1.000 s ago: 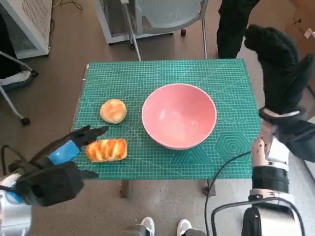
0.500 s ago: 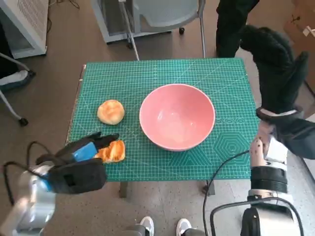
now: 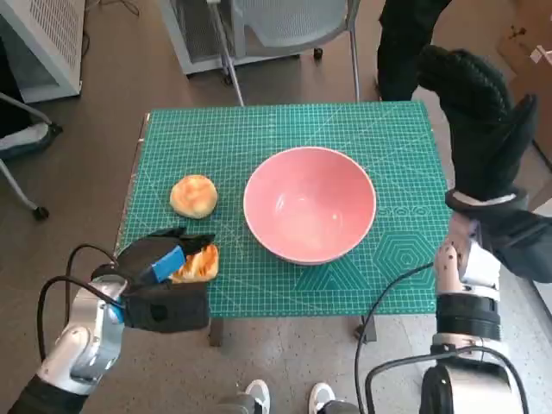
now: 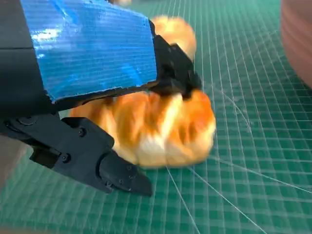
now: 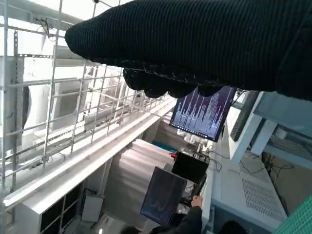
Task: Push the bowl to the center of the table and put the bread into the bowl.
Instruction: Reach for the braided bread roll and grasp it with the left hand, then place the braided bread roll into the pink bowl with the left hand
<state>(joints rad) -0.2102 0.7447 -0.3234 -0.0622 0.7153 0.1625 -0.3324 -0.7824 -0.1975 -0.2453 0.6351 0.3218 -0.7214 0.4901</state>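
A pink bowl (image 3: 309,203) stands near the middle of the green mat (image 3: 259,138); its rim also shows in the left wrist view (image 4: 297,39). A braided bread (image 3: 202,263) lies by the table's front left edge. My left hand (image 3: 159,276) lies over it: in the left wrist view the fingers (image 4: 175,83) press on top of the bread (image 4: 165,126) and the thumb lies against its near side. A round bun (image 3: 194,196) sits beyond it, left of the bowl. My right hand (image 3: 483,121) is raised off the table's right edge, holding nothing.
A chair (image 3: 285,26) and a person's legs (image 3: 410,43) stand behind the table. A white cabinet (image 3: 43,34) is at the far left. The right wrist view faces up at shelving and a monitor (image 5: 202,117).
My left hand has come in from the front left and settled over the braided bread, covering more of it. The bowl and the right hand have stayed in place.
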